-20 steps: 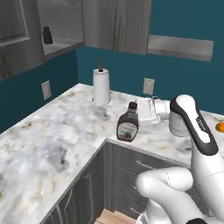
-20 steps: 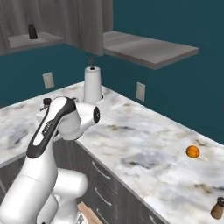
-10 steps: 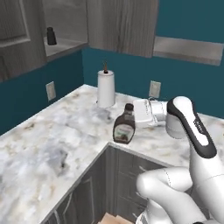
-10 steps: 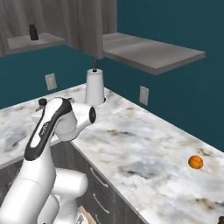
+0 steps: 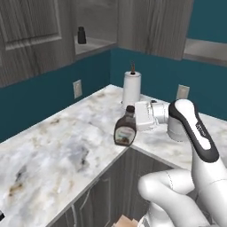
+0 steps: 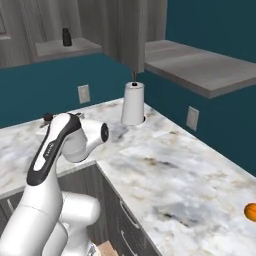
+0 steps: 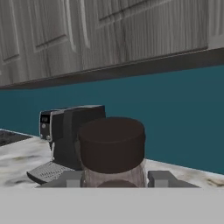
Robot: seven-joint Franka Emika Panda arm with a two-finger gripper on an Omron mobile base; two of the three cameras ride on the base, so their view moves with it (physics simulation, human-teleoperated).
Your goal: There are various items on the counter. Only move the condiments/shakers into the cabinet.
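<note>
Carrying step in hand, by the look of it: dark brown squeeze bottle [image 5: 125, 131] held clear of the desk [image 5: 66, 146], hanging over the desk's front edge at the inner corner, tilted slightly, cap uppermost. Fingers [image 7: 162, 179] clamped on the bottle, one to each side just below the dark cap, as seen in the hand view; gripper [image 5: 133, 119] reaching leftward from the white wrist. One item already shelved: small shaker with a dark top [image 5: 81, 35] standing upright on the shelf of the open cabinet [image 5: 95, 45], high and to the left of the held bottle. Small orange fruit [image 6: 251, 212] lying far along the desk, well apart from the arm, not to be moved. Paper towel roll [image 5: 131, 88] standing at the back of the desk, just behind the bottle in the left base view. Coffee machine [image 7: 65, 142] ahead of the hand on the desk, below closed wall cupboards. Judged next: raise the bottle to shelf height, bring it in over the shelf beside the standing shaker without knocking it, set down upright, release. Remaining: third shaker to fetch, position not established.
</note>
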